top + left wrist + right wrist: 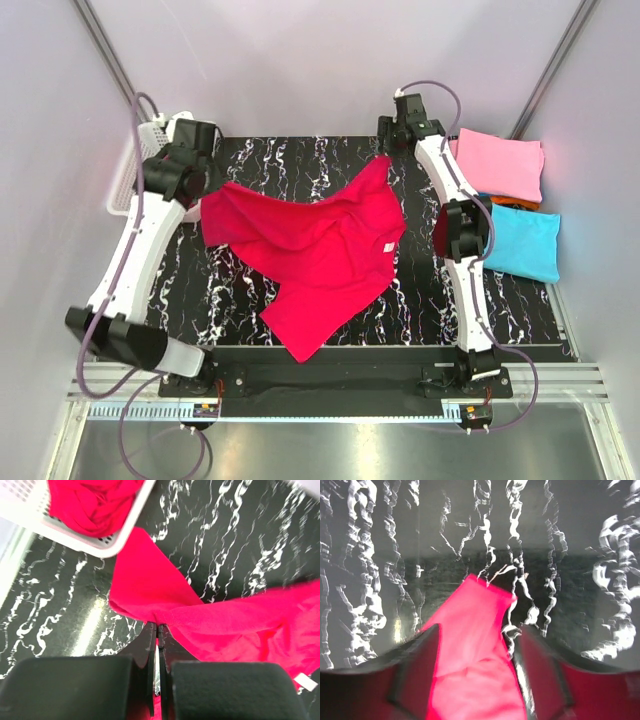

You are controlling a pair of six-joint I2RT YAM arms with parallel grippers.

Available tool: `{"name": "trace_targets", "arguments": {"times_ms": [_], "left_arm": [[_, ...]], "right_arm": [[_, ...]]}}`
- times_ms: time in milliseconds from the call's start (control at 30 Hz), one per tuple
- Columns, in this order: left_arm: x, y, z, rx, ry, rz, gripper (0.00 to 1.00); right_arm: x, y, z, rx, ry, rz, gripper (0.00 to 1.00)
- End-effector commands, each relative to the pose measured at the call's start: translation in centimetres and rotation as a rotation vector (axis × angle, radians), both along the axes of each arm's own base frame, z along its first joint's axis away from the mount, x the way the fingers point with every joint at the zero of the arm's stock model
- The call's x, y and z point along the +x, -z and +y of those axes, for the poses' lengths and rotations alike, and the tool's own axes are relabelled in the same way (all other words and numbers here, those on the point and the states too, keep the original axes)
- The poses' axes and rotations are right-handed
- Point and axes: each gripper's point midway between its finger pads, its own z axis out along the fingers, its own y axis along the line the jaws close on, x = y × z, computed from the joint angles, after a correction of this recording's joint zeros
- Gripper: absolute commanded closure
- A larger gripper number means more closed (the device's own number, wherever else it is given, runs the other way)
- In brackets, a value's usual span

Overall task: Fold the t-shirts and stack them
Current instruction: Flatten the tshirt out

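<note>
Bright, even overhead light. Glare streaks the glossy marbled table. In the right wrist view, the red t-shirt is motion-blurred.

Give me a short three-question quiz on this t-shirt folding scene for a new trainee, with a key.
1. True or false: the left jaws are shut on the spread red t-shirt.
2. Which folded t-shirt lies nearest the far edge of the table? A pink, B turquoise, C orange.
3. Fill in: a second red t-shirt lies in the white ____.
Key: 1 true. 2 A, the pink t-shirt. 3 basket.
</note>
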Motion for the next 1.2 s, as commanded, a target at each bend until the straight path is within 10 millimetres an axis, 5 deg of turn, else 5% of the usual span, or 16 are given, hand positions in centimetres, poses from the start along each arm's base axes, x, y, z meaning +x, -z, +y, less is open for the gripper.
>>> {"name": "trace_targets", "arguments": {"times_ms": [0, 167, 467, 667, 1167], "left_arm": [[2.6, 0.9, -1.1, -0.042, 0.006, -0.019, 1.0], [4.2, 3.2, -1.9, -0.039, 0.031, 0.039, 1.0], [5.4, 4.5, -2.4, -0.028, 0.055, 0.069, 1.0], [5.7, 4.8, -2.8, -0.038, 0.065, 0.071, 1.0], [5.5, 5.2, -2.4, -0.038, 0.065, 0.081, 1.0]], "right_arm": [[0.8, 1.3, 1.3, 0.079, -0.097, 0.019, 0.24], [1.1, 1.1, 0.8, 0.127, -0.09, 0.025, 0.23], [-4.1, 1.8, 3.7, 0.253, -0.191, 0.164, 0.66], [-6.9, 2.9, 6.0, 0.333, -0.251, 0.245, 0.66], [-7.3, 5.8, 6.0, 0.326, -0.236, 0.286, 0.61]]}}
